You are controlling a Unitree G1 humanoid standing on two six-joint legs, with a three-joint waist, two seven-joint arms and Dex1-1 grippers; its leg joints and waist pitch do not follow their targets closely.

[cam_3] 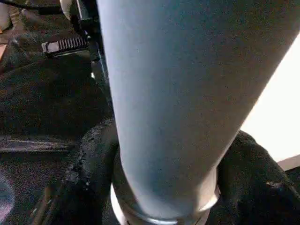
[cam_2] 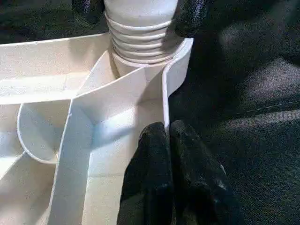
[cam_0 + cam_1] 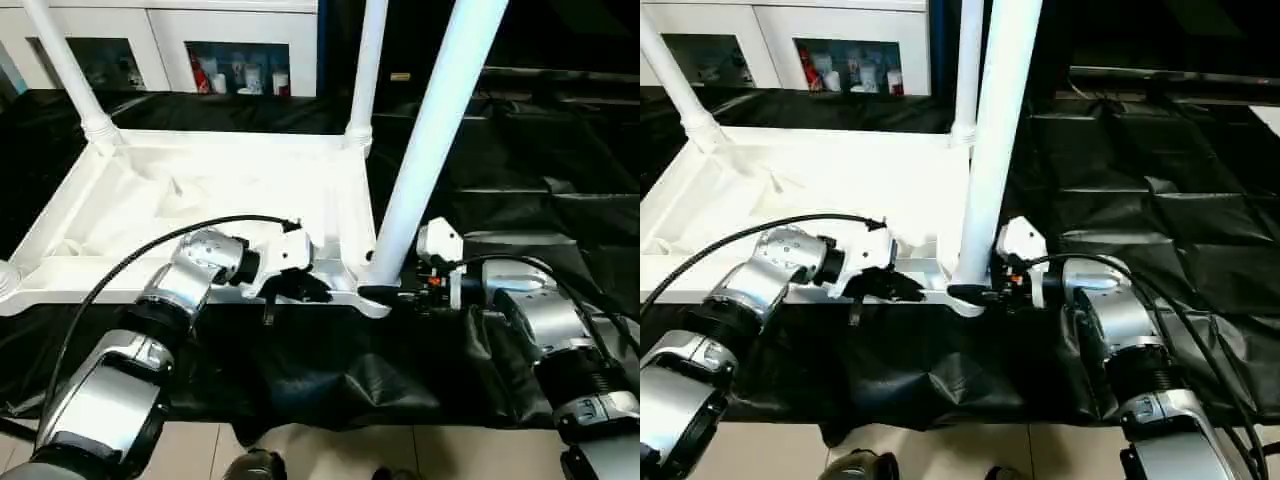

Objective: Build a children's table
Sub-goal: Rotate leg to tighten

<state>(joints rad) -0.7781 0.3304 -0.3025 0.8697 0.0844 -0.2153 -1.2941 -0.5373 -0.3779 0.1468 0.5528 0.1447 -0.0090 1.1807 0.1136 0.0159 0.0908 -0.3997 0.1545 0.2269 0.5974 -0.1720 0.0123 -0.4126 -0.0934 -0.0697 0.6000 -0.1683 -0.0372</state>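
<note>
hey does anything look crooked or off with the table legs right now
Yes. The near-right leg leans visibly toward the right instead of standing straight in its corner socket, with thread rings still exposed at its base. The right gripper brackets that base.

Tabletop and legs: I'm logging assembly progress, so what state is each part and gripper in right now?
Tabletop: upside down on the black cloth.
Near-right leg: upright in its corner socket.
Two far legs: standing in sockets.
Left gripper: shut on the tabletop's near rim.
Right gripper: fingers around the near-right leg's base.
</note>
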